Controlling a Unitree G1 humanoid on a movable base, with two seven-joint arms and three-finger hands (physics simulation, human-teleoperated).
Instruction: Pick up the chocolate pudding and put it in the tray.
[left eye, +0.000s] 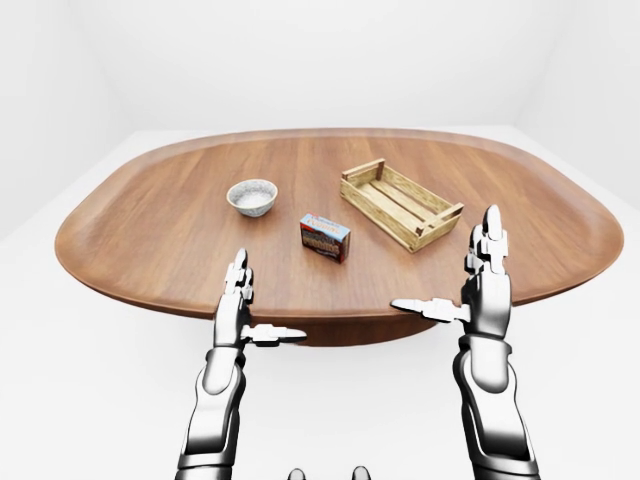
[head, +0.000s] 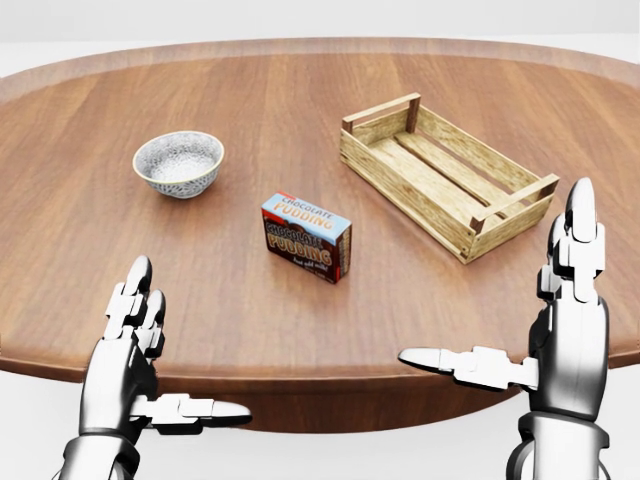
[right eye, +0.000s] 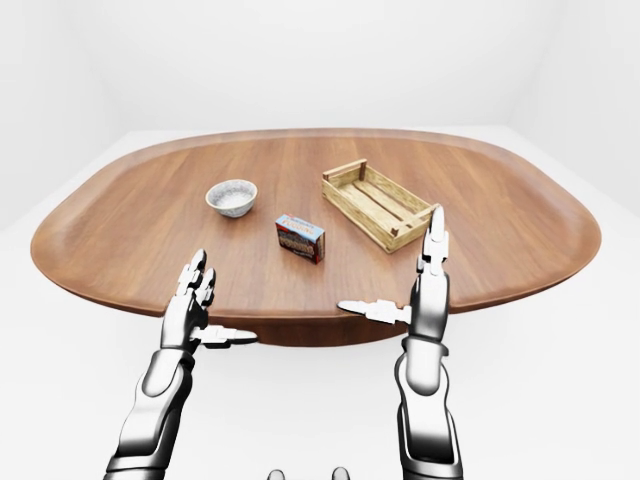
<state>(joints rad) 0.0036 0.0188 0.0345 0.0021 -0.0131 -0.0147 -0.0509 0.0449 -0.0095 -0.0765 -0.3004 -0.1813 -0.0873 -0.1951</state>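
Note:
The chocolate pudding (head: 307, 237), a small blue, red and brown box, stands on the wooden table (head: 290, 95) near the middle of the head view. To its upper right rests the tray (head: 445, 175), an empty slatted wooden crate. My left hand (head: 186, 343) hovers open at the table's near edge, lower left of the box. On the lower right my right hand (head: 494, 276) is held upright and open, fingers pointing up, thumb pointing left, just below the tray's near corner. Neither hand touches anything.
A patterned white bowl (head: 178, 163) sits left of the pudding. The oval table's near rim (left eye: 330, 318) runs across in front of both hands, with white floor and walls all round.

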